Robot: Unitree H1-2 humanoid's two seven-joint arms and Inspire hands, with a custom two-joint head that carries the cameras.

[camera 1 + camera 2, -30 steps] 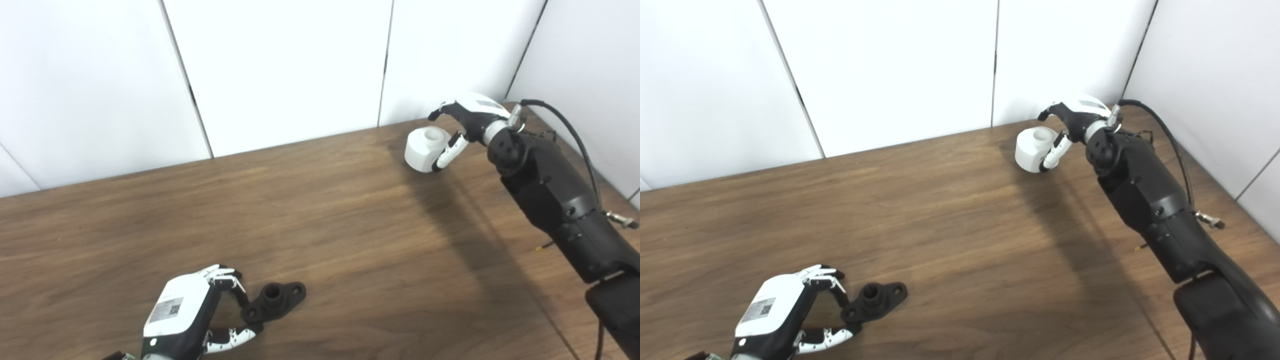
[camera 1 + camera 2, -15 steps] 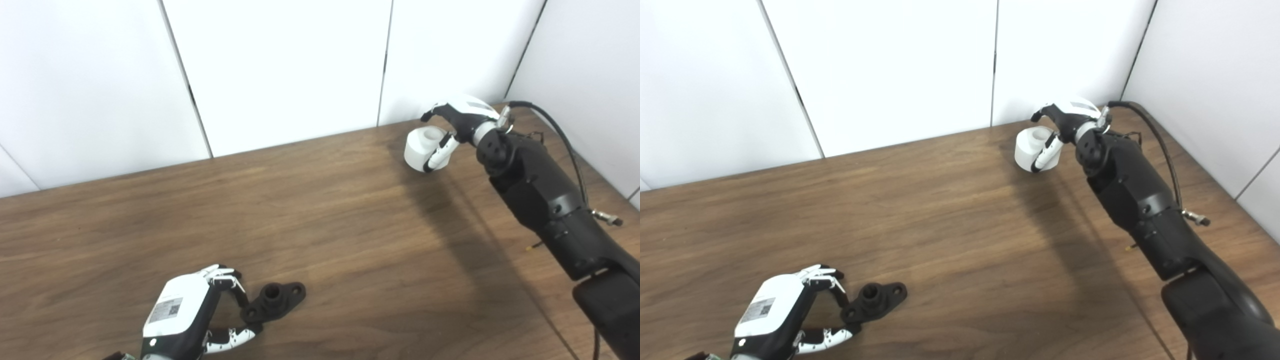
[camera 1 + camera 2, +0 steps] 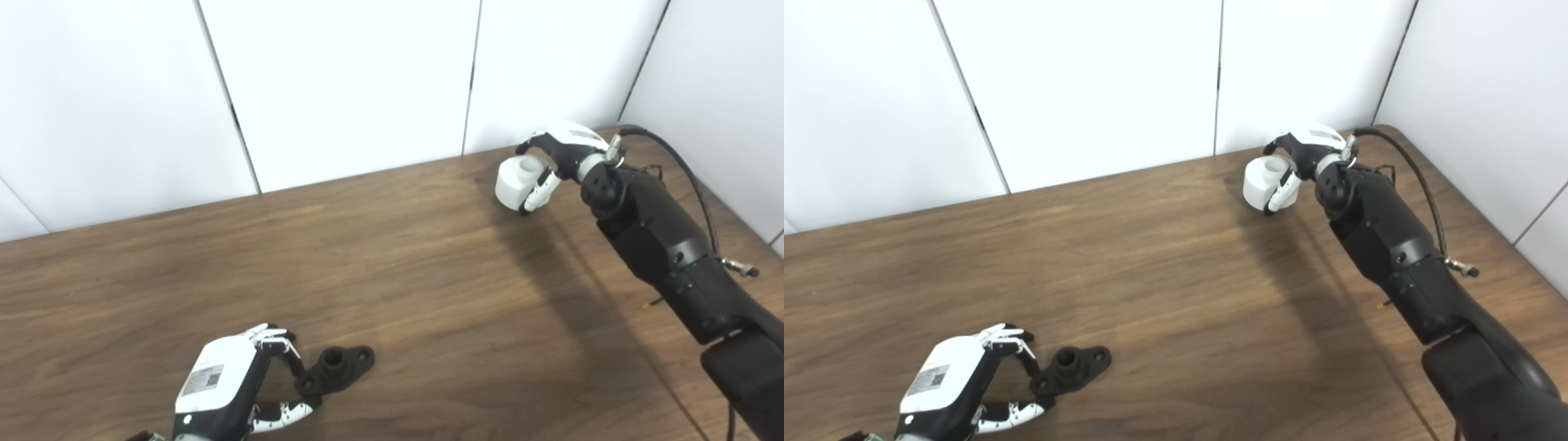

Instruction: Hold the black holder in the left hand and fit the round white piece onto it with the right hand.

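The black holder (image 3: 339,366), a flat flange with a short hub, lies on the wooden table (image 3: 398,269) near the front left. My left hand (image 3: 223,383) is beside it, its fingers and thumb closed on the holder's left lug. The round white piece (image 3: 511,184), a short cylinder with a raised collar, stands at the far right of the table. My right hand (image 3: 566,147) is open around it from the right: the thumb is by its near side and the fingers curl over its far side. The piece rests on the table.
White wall panels (image 3: 343,79) run close behind the table's far edge and along its right side. A black cable (image 3: 692,177) loops off the right forearm. Bare wood lies between the two hands.
My right hand has sunk a little around the white piece, still open. The left hand and the holder have not moved.
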